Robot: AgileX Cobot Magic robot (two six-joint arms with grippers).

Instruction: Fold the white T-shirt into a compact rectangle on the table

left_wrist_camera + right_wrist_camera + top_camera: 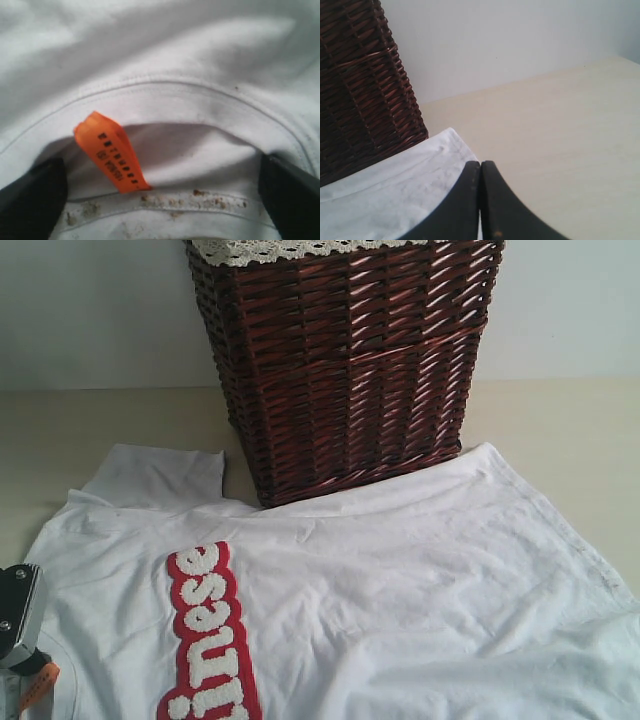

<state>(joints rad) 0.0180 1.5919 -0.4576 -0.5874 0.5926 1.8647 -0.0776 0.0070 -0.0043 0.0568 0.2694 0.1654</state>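
table point(560, 430) pale beige, wall point(90, 310) white

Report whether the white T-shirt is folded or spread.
Spread: the white T-shirt lies open on the table, sleeve and lettering showing, no fold visible.

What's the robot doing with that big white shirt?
It's getting ready to fold the white T-shirt, which lies spread out, not yet folded, on the table against a wicker basket. The left end effector is open over the collar, by the orange tag. The right end effector is shut near the shirt's edge.
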